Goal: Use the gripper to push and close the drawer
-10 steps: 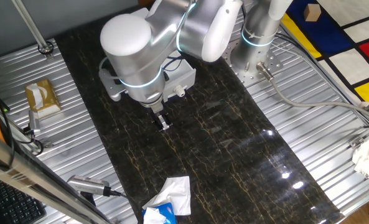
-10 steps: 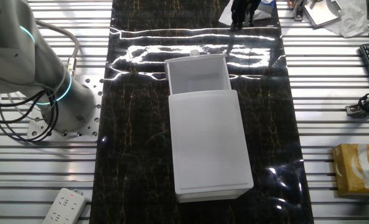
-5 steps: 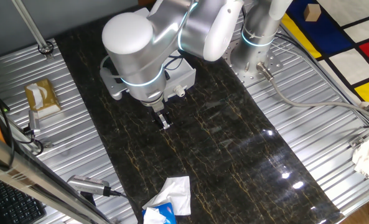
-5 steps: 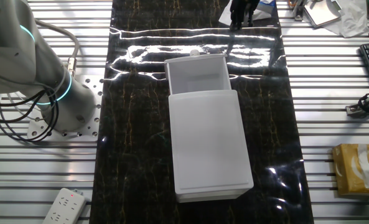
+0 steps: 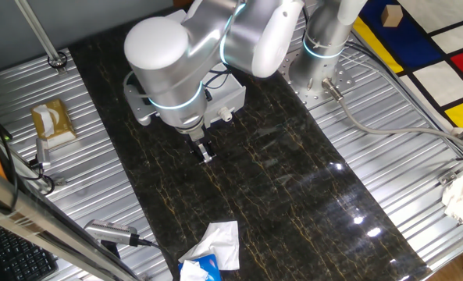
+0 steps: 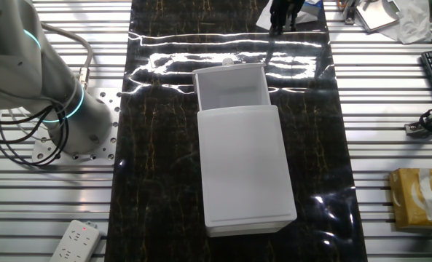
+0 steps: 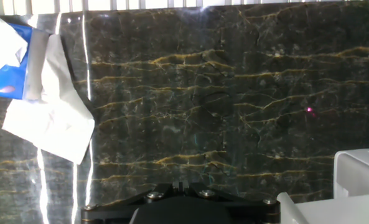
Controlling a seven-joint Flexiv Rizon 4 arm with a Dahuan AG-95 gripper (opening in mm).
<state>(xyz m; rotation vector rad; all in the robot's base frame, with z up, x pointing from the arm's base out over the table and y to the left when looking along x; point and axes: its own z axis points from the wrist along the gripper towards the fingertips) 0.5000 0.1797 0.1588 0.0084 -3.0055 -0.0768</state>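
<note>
The white cabinet (image 6: 245, 171) lies on the dark marble-patterned mat. Its drawer (image 6: 230, 87) stands pulled out, and the small round knob (image 6: 228, 63) is on its front panel. In one fixed view only the drawer front (image 5: 229, 95) and knob (image 5: 226, 115) show under the arm. My gripper (image 5: 204, 153) hangs well above the mat, a short way in front of the knob and apart from it. Its fingers look shut and empty. In the other fixed view the gripper (image 6: 283, 18) is at the top edge. In the hand view a white drawer corner (image 7: 358, 177) shows at the lower right.
A crumpled white tissue with blue packaging (image 5: 211, 250) lies on the mat in front of the gripper, and also shows in the hand view (image 7: 47, 118). A tissue box (image 5: 51, 121) sits on the metal table. The second arm's base (image 5: 325, 43) stands behind the cabinet. A power strip (image 6: 73, 240) lies by the mat.
</note>
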